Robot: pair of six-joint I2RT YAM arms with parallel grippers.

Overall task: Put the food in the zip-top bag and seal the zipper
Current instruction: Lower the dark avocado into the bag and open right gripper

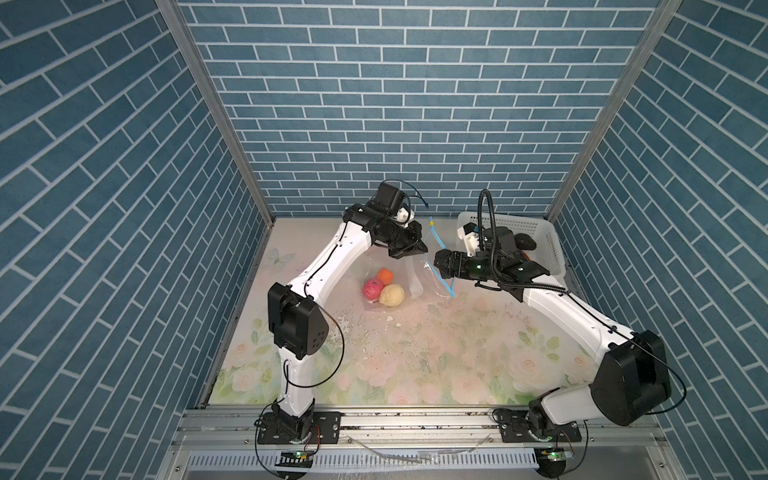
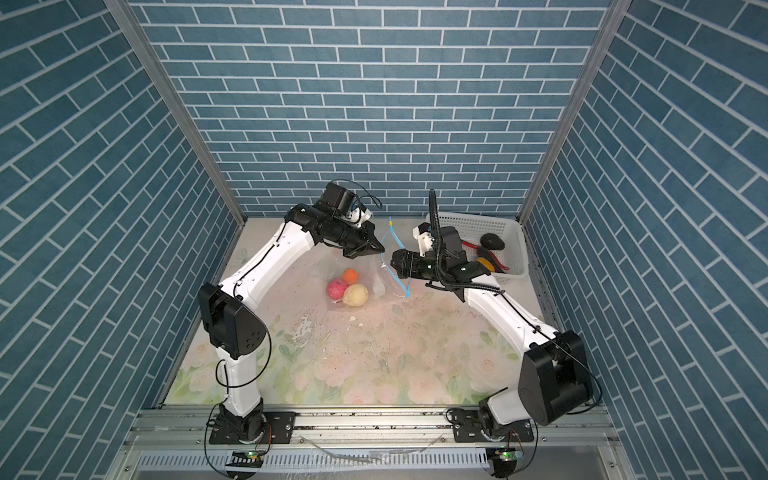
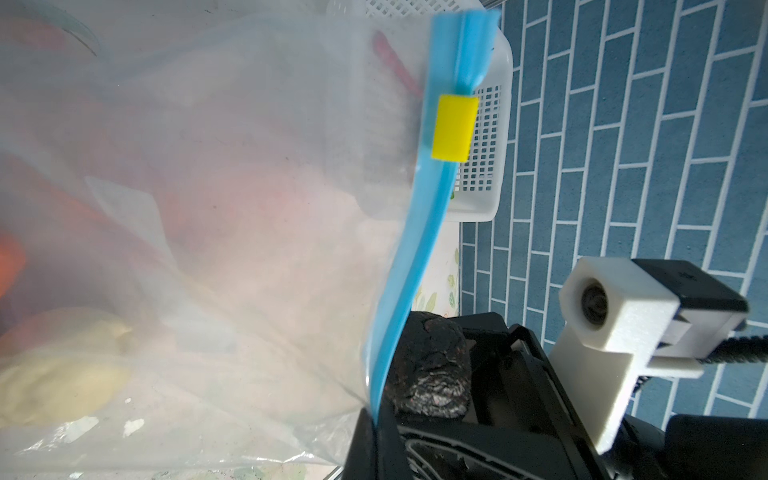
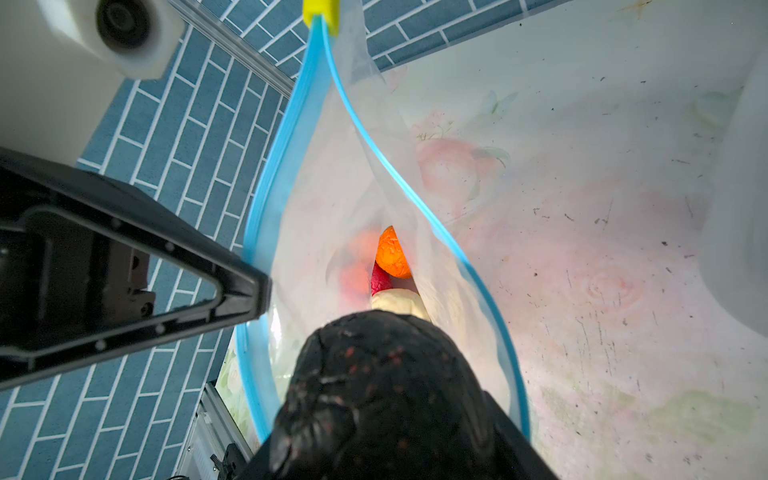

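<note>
Your left gripper (image 1: 419,248) is pinched tight on the light blue zipper strip (image 3: 415,249) of the clear, crinkly plastic bag (image 4: 332,178). It holds the mouth up over the far middle of the flowered table (image 1: 415,365). Your right gripper (image 1: 439,264) is clamped around a black, cracked toy lump (image 4: 382,395) at that mouth. The film looks light, limp and slippery, so grip the stiffer strip. The lump seems soft; squeeze it gently. A pink ball (image 1: 372,289), an orange ball (image 1: 385,275) and a cream piece (image 1: 392,295) lie inside.

Top views are bright, even and sharp with walls (image 1: 83,166) bowing at the edges, but the wrist shots go soft up close, bag (image 3: 208,187) milky, table (image 4: 602,187) washed out.
</note>
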